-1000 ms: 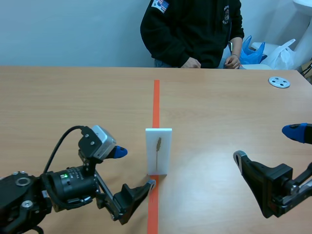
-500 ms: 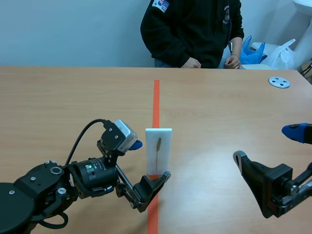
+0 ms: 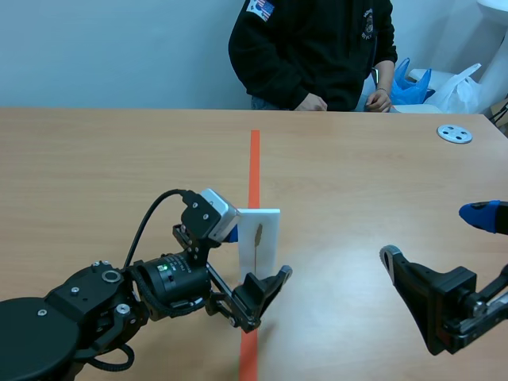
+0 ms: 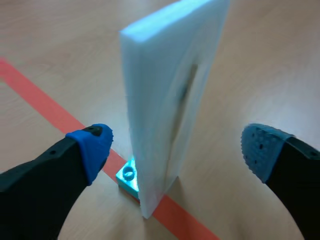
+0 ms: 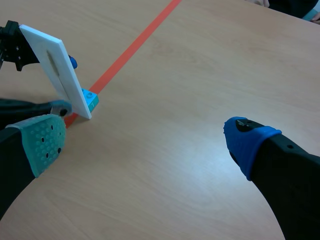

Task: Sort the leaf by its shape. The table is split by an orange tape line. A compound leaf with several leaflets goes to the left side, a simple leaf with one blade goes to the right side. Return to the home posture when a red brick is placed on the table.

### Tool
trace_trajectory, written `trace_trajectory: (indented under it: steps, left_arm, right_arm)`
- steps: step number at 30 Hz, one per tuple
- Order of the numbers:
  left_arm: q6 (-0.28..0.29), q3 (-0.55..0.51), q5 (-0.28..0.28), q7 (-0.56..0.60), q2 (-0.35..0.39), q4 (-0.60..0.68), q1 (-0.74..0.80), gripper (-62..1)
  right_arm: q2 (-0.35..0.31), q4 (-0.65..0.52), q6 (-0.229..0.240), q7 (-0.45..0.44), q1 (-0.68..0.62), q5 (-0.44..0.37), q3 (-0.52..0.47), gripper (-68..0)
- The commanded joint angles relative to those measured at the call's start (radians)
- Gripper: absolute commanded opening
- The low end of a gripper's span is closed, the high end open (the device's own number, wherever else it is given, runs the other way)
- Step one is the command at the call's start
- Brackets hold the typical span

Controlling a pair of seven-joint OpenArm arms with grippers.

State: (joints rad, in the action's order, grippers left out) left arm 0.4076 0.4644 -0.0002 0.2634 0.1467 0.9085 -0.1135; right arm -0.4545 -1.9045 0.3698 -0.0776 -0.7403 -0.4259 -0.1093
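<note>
on the orange tape line (image 3: pixel 255 159), near the middle of the tabletop (image 3: pixel 119 159), a white panel (image 3: pixel 259 242) stands upright with its lower edge on the tape. a single narrow leaf (image 3: pixel 258 236) is fixed to its face, stem down.

the left gripper (image 3: pixel 255 254) is spread wide around the panel, one finger on each side, and neither pad touches it. the right gripper (image 3: pixel 432 234) is also spread, holding nothing, low at the tabletop's right side and well apart from the panel.

across the tabletop's far edge sits a person (image 3: pixel 313 48) in a dark top, both hands resting at that edge. the patch on the sleeve is too small to read. a round grey disc (image 3: pixel 455 133) lies near the far right corner.

the left wrist view shows the panel's thick side edge and a small teal block (image 4: pixel 127 176) at its foot (hidden in the scene view). the block sits on the tape, and the leaf there is only a dark blur. the right wrist view shows the same block (image 5: pixel 90 98) beside the panel's base, with the panel (image 5: pixel 57 67) leaning slightly back and the tape (image 5: pixel 140 37) running away beyond it.
</note>
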Motion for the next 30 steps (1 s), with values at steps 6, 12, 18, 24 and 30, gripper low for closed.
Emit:
trace_trajectory:
  steps: [6,12,18,24,30]
  left_arm:
    - [-0.032,0.001,-0.010,0.017,0.001,0.020,-0.005,-30.6]
    - [-0.032,0.001,-0.010,0.017,0.001,0.020,0.000,-43.0]
    - [-0.031,0.001,-0.010,0.017,0.001,0.023,0.000,-54.4]
    - [-0.023,-0.002,-0.016,-0.024,0.010,0.129,0.037,-57.3]
    - [-0.021,-0.042,-0.097,-0.161,0.052,0.384,0.138,-57.3]
  right_arm:
    - [0.000,-0.019,-0.004,-0.014,0.011,-0.004,-0.009,0.4]
    - [0.000,-0.019,-0.004,-0.014,0.011,-0.004,-0.009,0.4]
    - [0.000,-0.019,-0.004,-0.014,0.011,-0.004,-0.009,0.4]
    - [0.000,-0.019,-0.004,-0.014,0.011,-0.004,-0.009,0.4]
    - [0.000,-0.019,-0.004,-0.014,0.011,-0.004,-0.009,0.4]
